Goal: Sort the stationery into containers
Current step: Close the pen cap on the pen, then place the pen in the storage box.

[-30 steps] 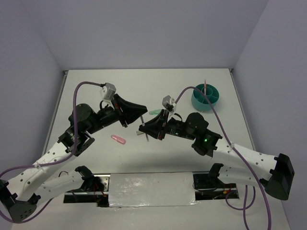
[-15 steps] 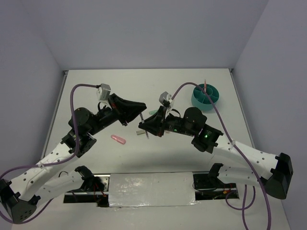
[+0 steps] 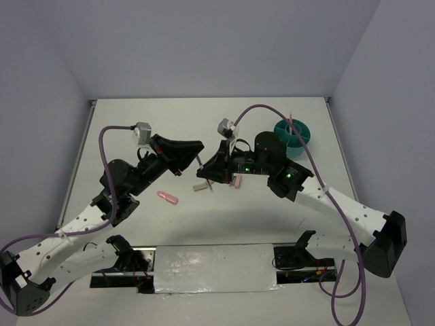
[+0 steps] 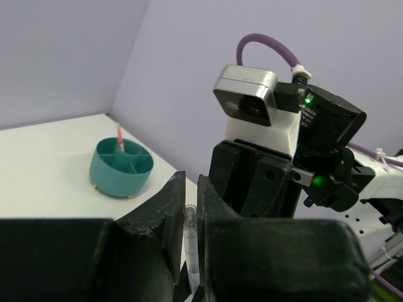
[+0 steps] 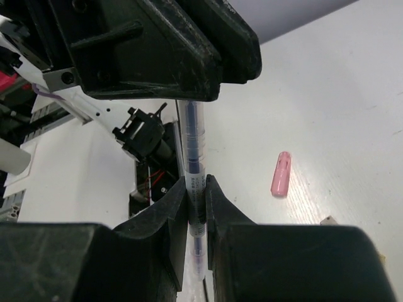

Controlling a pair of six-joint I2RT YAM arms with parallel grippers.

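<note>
No legible text or markings.

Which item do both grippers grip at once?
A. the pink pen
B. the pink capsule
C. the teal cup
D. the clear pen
D: the clear pen is pinched in the right gripper, and its other end sits between the closed fingers of the left gripper.
</note>
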